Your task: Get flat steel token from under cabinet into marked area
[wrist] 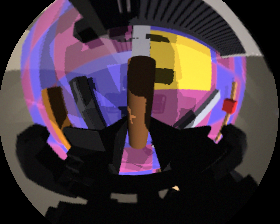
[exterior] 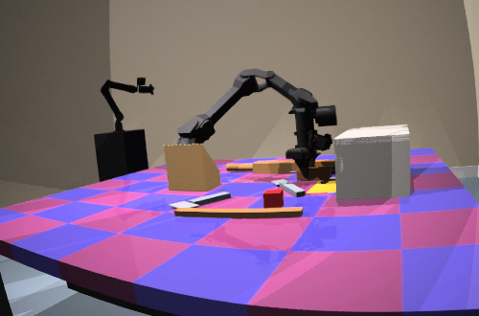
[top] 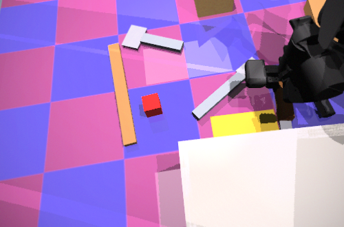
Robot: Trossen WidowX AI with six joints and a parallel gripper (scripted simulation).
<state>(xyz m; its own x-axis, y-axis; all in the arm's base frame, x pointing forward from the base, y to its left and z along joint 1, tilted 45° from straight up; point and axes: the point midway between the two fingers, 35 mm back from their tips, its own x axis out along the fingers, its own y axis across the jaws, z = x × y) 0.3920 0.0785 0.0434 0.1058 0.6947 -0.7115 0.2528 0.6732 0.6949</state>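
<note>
My gripper point(top: 281, 86) point(exterior: 307, 176) point(wrist: 138, 118) is shut on a tool's brown round handle point(top: 285, 108) point(wrist: 141, 100). The tool's grey blade point(top: 286, 124) point(wrist: 141, 41) points towards the white cabinet point(top: 241, 179) point(exterior: 364, 168), beside the left edge of the yellow marked area point(top: 234, 124) point(exterior: 320, 189) point(wrist: 192, 60) in the wrist view. The blade's far end meets the dark slotted cabinet front in that view; whether it reaches underneath is hidden. Dark shadows fall on the yellow area. I cannot make out the steel token in any view.
A grey bar tool point(top: 220, 93) point(exterior: 291, 189) lies near the yellow area. A red cube point(top: 151, 103) point(exterior: 273, 197), wooden strip point(top: 122, 96) point(exterior: 239, 213) and grey T-shaped tool point(top: 162, 42) lie farther off. A wooden piece point(top: 311, 3) point(wrist: 55, 110) and black bar point(wrist: 85, 97) lie across from them.
</note>
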